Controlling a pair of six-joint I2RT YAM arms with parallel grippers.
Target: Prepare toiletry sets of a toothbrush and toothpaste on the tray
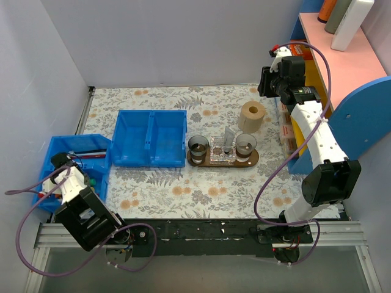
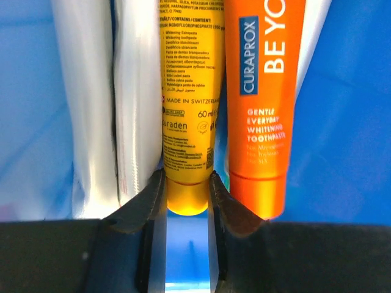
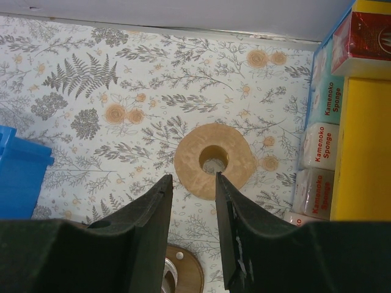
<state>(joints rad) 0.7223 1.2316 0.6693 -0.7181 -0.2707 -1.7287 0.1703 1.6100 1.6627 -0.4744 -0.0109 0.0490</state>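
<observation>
Zero sets look finished on your tray (image 1: 254,160); left gripper (image 2: 186,180) clamps the toothpaste (image 2: 186,110) in the near-left bin (image 1: 55,146), right gripper (image 3: 193,179) gapes empty.

Bench cloth (image 1: 214,195): white w/ grey fern + peach flower print. Bins (image 1: 149,137): bright blue. Tray (image 1: 254,160): dark brown. Toothpaste (image 2: 186,91): yellow-gold, tiny dark print. Bigger tube (image 2: 263,122) next to it: orange, white lettering, blue label strip. Foil tubes (image 2: 116,91) on other side: silver. Roll (image 1: 252,116): tan. Shelf (image 1: 342,55): pink top, blue side panel.
</observation>
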